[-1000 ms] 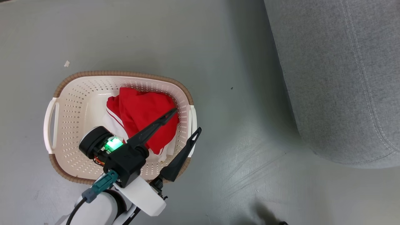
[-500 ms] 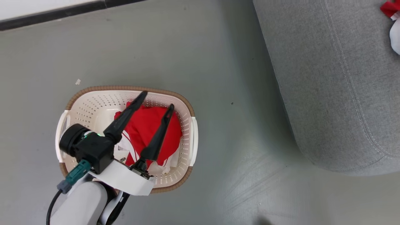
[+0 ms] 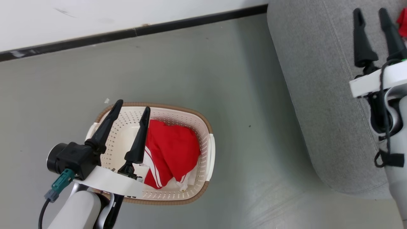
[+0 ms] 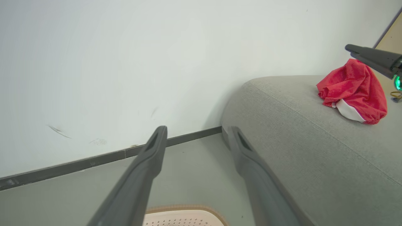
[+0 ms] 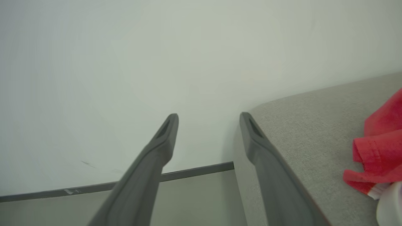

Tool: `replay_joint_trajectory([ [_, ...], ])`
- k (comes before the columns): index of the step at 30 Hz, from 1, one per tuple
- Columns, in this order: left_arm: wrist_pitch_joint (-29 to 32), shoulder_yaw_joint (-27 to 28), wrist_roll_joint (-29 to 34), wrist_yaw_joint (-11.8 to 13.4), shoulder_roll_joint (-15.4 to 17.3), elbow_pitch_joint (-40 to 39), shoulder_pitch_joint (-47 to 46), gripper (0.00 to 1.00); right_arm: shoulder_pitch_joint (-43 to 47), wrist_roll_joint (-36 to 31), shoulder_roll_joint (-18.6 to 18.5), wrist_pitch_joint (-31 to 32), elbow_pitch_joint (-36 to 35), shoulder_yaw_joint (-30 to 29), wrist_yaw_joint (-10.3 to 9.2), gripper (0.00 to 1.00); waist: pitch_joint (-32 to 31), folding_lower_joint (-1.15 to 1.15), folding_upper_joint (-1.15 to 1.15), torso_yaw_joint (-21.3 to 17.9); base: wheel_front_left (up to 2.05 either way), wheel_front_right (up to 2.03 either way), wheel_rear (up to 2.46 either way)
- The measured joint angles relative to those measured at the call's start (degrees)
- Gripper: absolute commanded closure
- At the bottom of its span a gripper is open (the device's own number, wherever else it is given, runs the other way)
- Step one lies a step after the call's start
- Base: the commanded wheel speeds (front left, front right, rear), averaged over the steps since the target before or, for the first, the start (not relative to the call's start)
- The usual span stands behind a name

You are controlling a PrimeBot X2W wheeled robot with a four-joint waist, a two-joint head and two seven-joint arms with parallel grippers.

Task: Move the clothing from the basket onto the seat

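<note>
Left hand shifted off clothing, fingers apart near basket's far rim

Grey floor: basket, seat standing on it.

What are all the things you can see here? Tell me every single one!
basket: one, cream with a brown rim, on the floor left of the sofa
red clothing heap: one, red with white stripes, inside the basket
red clothing bundle: one, red and white, lying on the sofa
sofa: one, light grey, at the right
floor: grey, under everything
wall: white, at the back
skirting strip: one, black, where wall meets floor
left pincer: one, dark, open, above the basket
right pincer: one, dark, open, above the sofa
</note>
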Motion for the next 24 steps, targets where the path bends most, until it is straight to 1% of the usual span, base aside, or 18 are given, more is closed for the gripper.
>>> replay_joint_trajectory([
  [7, -0.93, 2.83, -0.41, 1.23, -1.74, 1.86, 1.54, 0.00, 4.46, -3.69, 2.05, -0.05, -1.71, 3.77, 0.00, 0.00, -4.41, 0.00, 0.00, 3.16, 0.00, 0.00, 0.00],
  [10, -0.98, 3.65, -0.58, 1.67, -1.81, 2.75, 2.35, 0.00, 6.69, -3.88, 3.01, -0.05, -1.93, 4.24, 0.00, 0.00, -6.11, 0.00, 0.00, 4.44, 0.00, 0.00, 0.00],
  [15, -1.01, 5.03, -0.74, 1.77, -2.21, 4.21, 3.98, 0.00, 11.11, -4.56, 4.66, -0.05, -2.30, 5.19, 0.00, 0.00, -8.98, 0.00, 0.00, 6.57, 0.00, 0.00, 0.00],
  [20, -1.15, 5.45, -0.82, 1.77, -3.30, 5.49, 5.78, 0.00, 16.33, -4.90, 6.53, -0.05, -2.52, 5.76, 0.00, 0.00, -11.87, 0.00, 0.00, 8.59, 0.00, 0.00, 0.00],
  [24, -1.16, 5.63, -1.08, 1.68, -3.76, 6.14, 7.16, 0.00, 20.01, -5.43, 7.23, -0.05, -2.94, 5.42, 0.00, 0.00, -14.16, 0.00, 0.00, 10.10, 0.00, 0.00, 0.00],
])
